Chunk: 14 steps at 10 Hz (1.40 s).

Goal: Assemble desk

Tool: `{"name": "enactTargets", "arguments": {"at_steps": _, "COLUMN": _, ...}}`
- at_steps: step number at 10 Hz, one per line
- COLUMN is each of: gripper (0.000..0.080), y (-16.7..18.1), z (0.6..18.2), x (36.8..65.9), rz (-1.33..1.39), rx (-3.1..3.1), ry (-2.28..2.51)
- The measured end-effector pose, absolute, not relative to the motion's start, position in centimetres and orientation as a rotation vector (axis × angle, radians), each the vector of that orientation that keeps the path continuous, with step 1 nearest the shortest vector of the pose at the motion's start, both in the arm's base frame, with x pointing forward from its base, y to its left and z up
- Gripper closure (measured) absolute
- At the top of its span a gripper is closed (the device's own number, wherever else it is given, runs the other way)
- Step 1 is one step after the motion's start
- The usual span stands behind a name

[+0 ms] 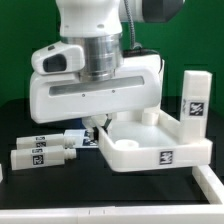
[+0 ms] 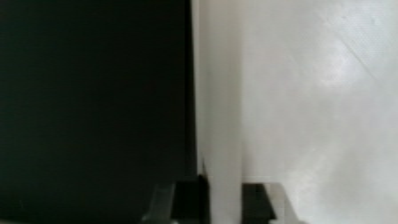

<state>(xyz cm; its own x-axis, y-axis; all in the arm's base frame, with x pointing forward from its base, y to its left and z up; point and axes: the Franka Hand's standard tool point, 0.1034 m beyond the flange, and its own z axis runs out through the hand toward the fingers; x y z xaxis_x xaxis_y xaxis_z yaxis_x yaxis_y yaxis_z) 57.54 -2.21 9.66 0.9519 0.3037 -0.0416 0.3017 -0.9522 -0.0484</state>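
Observation:
The white desk tabletop (image 1: 135, 152) lies rim-up at the exterior view's right, with a tag on its front wall. One white leg (image 1: 197, 97) stands upright at its front right corner. Two or three more tagged legs (image 1: 40, 154) lie on the black table to the left. My gripper (image 1: 96, 127) reaches down at the tabletop's left rim. In the wrist view the gripper (image 2: 222, 203) straddles the thin white rim wall, and both dark fingers (image 2: 263, 203) press against it. The tabletop's inside (image 2: 302, 90) fills one half of that view, the black table (image 2: 89, 100) the other.
The large white robot wrist (image 1: 95, 85) hides the tabletop's far left part. A white flat piece (image 1: 208, 185) lies at the front right, and a pale strip (image 1: 90, 216) runs along the front edge.

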Motion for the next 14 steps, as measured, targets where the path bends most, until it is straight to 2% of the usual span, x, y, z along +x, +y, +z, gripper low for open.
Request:
{"name": "enactTargets", "arguments": {"at_steps": 2, "gripper": 0.0745, "y": -0.3, "z": 8.9, "x": 59.5, "rz": 0.074, "rx": -3.042, "ry": -0.774}}
{"name": "enactTargets", "arguments": {"at_steps": 6, "gripper": 0.0745, "y": -0.9, "z": 8.4, "x": 59.1, "rz": 0.054, "rx": -2.948, "ry": -1.184}}
{"name": "enactTargets", "arguments": {"at_steps": 8, "gripper": 0.0745, "y": -1.7, "z": 8.3, "x": 61.6, "rz": 0.044, "rx": -2.75, "ry": -1.656}}
{"name": "enactTargets", "arguments": {"at_steps": 10, "gripper": 0.0745, "y": -0.6, "z": 8.0, "x": 64.1, "rz": 0.061, "rx": -2.518, "ry": -2.045}}
{"name": "enactTargets", "arguments": {"at_steps": 14, "gripper": 0.0745, "y": -1.5, "z": 7.7, "x": 64.0, "rz": 0.104, "rx": -2.375, "ry": -2.234}}
